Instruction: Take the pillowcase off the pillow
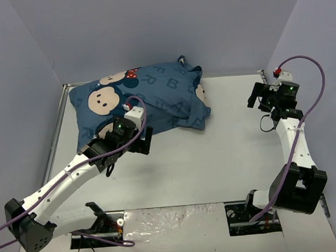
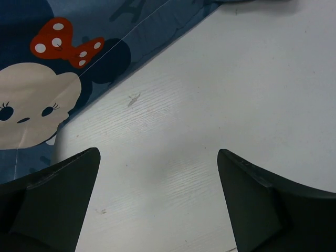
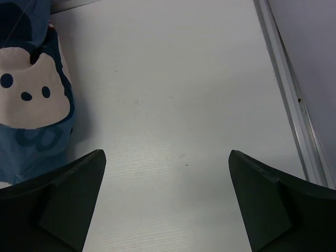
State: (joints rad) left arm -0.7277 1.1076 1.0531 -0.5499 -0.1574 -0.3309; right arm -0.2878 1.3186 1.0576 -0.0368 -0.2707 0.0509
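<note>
The soft, floppy pillowcase (image 1: 138, 102) sits puffed up at the back left of the table (image 1: 215, 157); I think a loose edge is best to pinch. The left gripper (image 1: 143, 140) hangs just beside it, fingers wide and empty. Far right, the right gripper (image 1: 257, 96) is wide and empty too.

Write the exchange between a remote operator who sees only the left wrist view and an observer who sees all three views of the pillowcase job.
Operator: I see just an edge of the pillowcase by my open fingers. Is any of the pillow out?
Observer: No white shows from above; the case covers it all, lying at the far left of the table.
Operator: Where is the other arm?
Observer: The right gripper hovers open over bare table at the far right, apart from the fabric.
</note>
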